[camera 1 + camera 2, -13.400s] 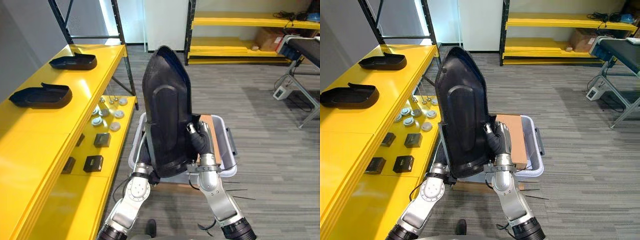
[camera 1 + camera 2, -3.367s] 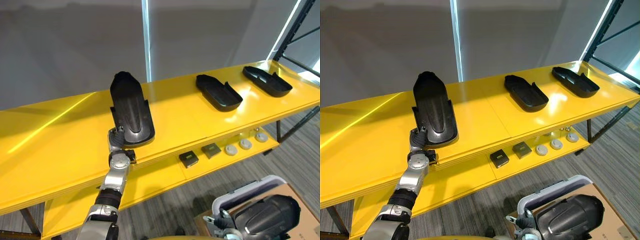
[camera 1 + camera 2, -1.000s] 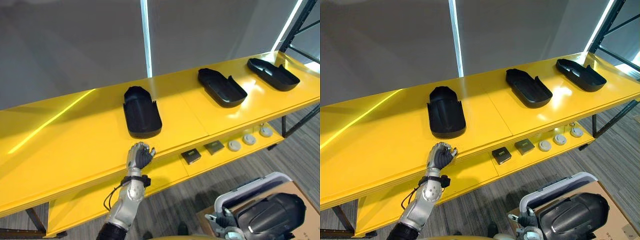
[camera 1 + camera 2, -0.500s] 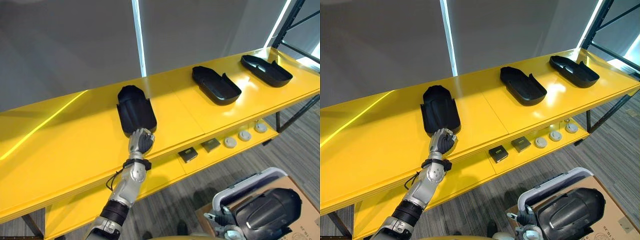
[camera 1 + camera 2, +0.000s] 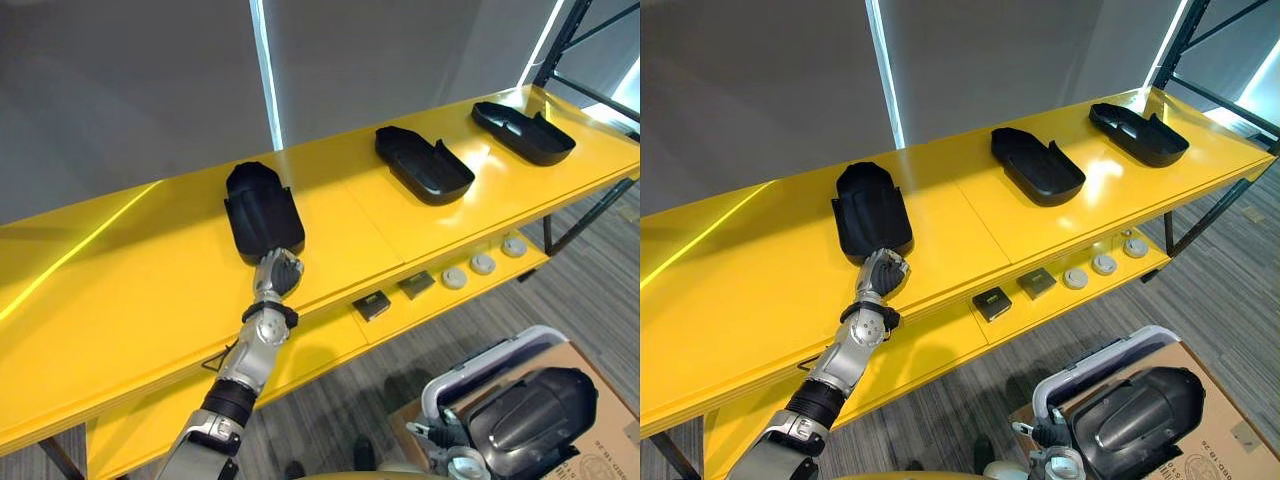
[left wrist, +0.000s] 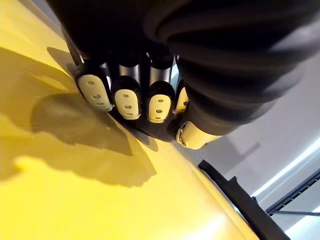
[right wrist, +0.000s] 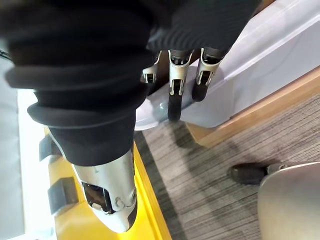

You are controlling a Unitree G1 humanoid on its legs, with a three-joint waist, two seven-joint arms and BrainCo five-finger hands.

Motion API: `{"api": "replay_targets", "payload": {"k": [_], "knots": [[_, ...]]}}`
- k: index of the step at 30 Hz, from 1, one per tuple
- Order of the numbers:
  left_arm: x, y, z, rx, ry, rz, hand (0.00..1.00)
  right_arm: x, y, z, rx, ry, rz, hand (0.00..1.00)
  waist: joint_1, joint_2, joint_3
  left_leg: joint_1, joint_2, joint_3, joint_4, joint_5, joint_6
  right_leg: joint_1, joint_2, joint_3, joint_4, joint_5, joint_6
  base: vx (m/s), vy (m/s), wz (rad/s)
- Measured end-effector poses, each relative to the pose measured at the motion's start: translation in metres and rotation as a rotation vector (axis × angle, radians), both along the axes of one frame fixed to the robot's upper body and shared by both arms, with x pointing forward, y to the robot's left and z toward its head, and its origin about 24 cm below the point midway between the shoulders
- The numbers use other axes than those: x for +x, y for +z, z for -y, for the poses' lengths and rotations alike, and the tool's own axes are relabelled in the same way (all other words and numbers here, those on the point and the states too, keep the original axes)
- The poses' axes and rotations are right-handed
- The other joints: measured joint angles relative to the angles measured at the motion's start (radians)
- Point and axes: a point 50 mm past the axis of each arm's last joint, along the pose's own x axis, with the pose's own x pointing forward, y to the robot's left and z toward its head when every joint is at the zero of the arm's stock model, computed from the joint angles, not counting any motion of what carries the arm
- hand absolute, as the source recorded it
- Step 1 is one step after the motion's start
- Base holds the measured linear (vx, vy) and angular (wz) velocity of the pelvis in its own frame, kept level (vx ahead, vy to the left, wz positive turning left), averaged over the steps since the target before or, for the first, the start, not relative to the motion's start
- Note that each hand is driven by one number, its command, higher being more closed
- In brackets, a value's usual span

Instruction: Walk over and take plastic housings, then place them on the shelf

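**Light, stiff shell lying on the shelf, left hand closed at its near end**

The black plastic housing is lying on the top board of the yellow shelf, long way from front to back, and it seems to be lying hollow side up. The left hand is sitting at its near end. The fingers are curling into the palm and are gripping nothing; the knuckles are touching the near edge of the housing or are just beside it. Two more housings are lying further to the right on the same board.

The right hand is hanging low beside a pale plastic bin. Its fingers are hanging loose and nearly straight, and they are holding nothing.

I am judging the housing to be a thin moulded shell: stiff, light for its length, and smooth. On the glossy board it is probably sliding easily, so a small nudge from the closed hand is likely to be enough to shift it. It is not looking fragile, but the thin side walls may be flexing under a hard pinch. For lifting, the rim of the side walls near the middle is looking like the best place to hold. Held by one end only, such a long part is likely to tip.

No label or writing is showing on any housing. A small printed mark is showing on the cardboard box under the bin, too small to read.
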Motion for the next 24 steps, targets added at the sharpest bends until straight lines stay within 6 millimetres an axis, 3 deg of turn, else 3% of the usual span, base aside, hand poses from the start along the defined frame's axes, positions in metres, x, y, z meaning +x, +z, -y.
{"api": "replay_targets", "payload": {"k": [4,9,12,13,16,17,19,20,21,24], "knots": [[-0.002,0.014,0.002,-0.045,-0.009,0.060,1.00,0.000,0.000,0.000,0.000,-0.001,0.000,0.00,0.001,0.001,0.003,0.000,0.000,-0.004,0.000,0.000,0.000,0.002,-0.001,-0.003,0.000,0.000,0.000,0.00,0.000,0.01],[-0.030,0.078,0.001,-0.203,-0.051,0.382,1.00,-0.001,0.000,0.003,-0.003,-0.018,-0.002,0.00,0.010,0.009,0.009,-0.001,-0.001,-0.014,0.000,-0.002,0.003,0.005,-0.002,-0.009,0.000,-0.002,0.001,0.00,0.000,0.04],[-0.051,0.111,-0.022,-0.301,0.012,0.583,1.00,-0.004,-0.001,0.007,-0.008,-0.034,-0.011,0.00,0.031,0.013,0.012,0.000,-0.002,-0.023,0.000,-0.003,0.003,0.009,-0.003,-0.017,0.001,-0.004,0.001,0.00,0.001,0.11],[-0.066,0.120,-0.050,-0.340,0.126,0.676,1.00,-0.004,-0.001,0.008,-0.011,-0.039,-0.017,0.00,0.033,0.015,0.012,0.005,-0.002,-0.037,0.000,-0.003,0.003,0.015,-0.004,-0.030,0.010,-0.012,-0.001,0.00,0.004,0.21],[-0.085,0.121,-0.087,-0.385,0.306,0.756,1.00,-0.007,-0.002,0.013,-0.021,-0.039,-0.031,0.00,0.057,0.015,0.013,0.007,-0.002,-0.042,0.000,-0.003,0.003,0.018,-0.004,-0.032,0.012,-0.015,0.000,-0.01,0.004,0.10],[-0.098,0.115,-0.111,-0.427,0.450,0.784,1.00,-0.011,-0.003,0.014,-0.023,-0.041,-0.048,0.00,0.074,0.015,0.013,0.008,-0.003,-0.048,0.000,-0.003,0.004,0.022,-0.005,-0.036,0.013,-0.016,-0.001,-0.02,0.009,0.11],[-0.114,0.103,-0.131,-0.450,0.586,0.785,1.00,-0.014,-0.004,0.016,-0.024,-0.052,-0.062,0.00,0.087,0.014,0.014,0.008,-0.003,-0.058,0.000,-0.003,0.004,0.033,-0.006,-0.043,0.014,-0.021,-0.002,-0.03,0.010,0.23],[-0.131,0.090,-0.146,-0.478,0.697,0.773,1.00,-0.016,-0.005,0.017,-0.024,-0.066,-0.071,0.00,0.088,0.013,0.014,0.013,-0.005,-0.079,0.000,-0.003,0.004,0.038,-0.009,-0.061,0.032,-0.037,-0.002,-0.02,0.007,0.29],[-0.134,0.088,-0.148,-0.486,0.713,0.770,1.00,-0.017,-0.005,0.018,-0.024,-0.071,-0.073,0.00,0.089,0.012,0.014,0.014,-0.004,-0.080,0.000,-0.003,0.004,0.038,-0.009,-0.061,0.035,-0.039,-0.002,-0.01,0.007,0.29],[-0.170,0.043,-0.169,-0.537,0.940,0.628,1.00,-0.025,-0.006,0.019,-0.027,-0.094,-0.091,0.00,0.132,0.006,0.011,0.017,-0.001,-0.083,0.000,-0.012,0.004,0.039,-0.008,-0.067,0.047,-0.049,-0.004,-0.01,0.004,0.05]]}}
